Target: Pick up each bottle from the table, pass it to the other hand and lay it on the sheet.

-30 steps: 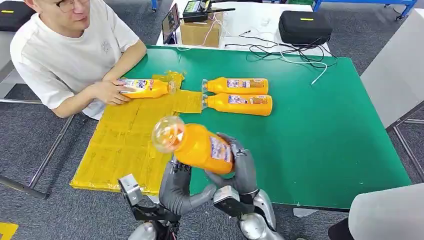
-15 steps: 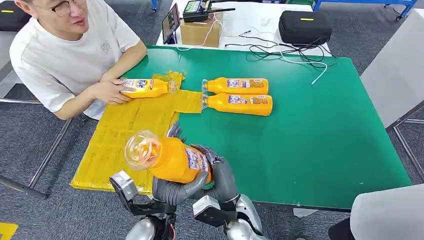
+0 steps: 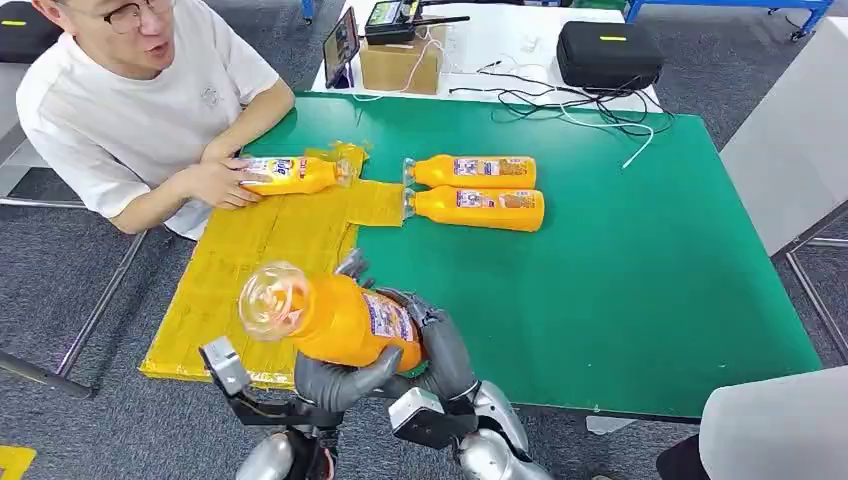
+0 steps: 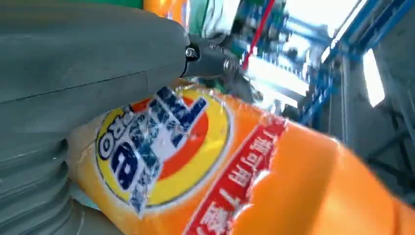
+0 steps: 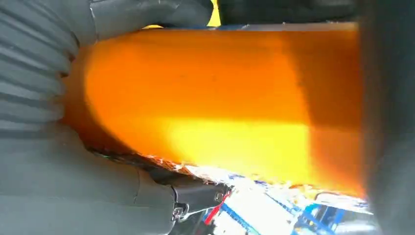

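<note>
Head view: an orange detergent bottle (image 3: 345, 318) held in the air by both hands at once, above the near edge of the green tabletop (image 3: 640, 290), where the yellow sheet (image 3: 255, 275) meets the bare green. The bottle is tilted steeply, its clear cap end raised and turned toward the sheet and its labelled body toward the hands. The left hand (image 3: 335, 375) cups the bottle from beneath, fingers curled up around its lower side. The right hand (image 3: 440, 345) wraps the base end, fingers over the top of the bottle. Both hands are closed on the same bottle.

Left wrist view: the bottle's round blue, red and yellow label lies just against the grey thumb. Right wrist view: the plain orange side of the bottle sits between the ribbed cover and the dark fingers (image 5: 386, 122).

Relative to the sheet: a second bottle (image 3: 290, 175) lies on its far edge, under the hand of a seated person (image 3: 215, 185) in a white shirt. Two more bottles (image 3: 472, 171) (image 3: 478, 208) lie side by side on the bare green just beyond the sheet's far right corner, caps pointing toward it, the nearer one's cap touching its edge. Behind the tabletop stand a cardboard box (image 3: 400, 62), a black case (image 3: 610, 52) and loose cables (image 3: 575, 105).
</note>
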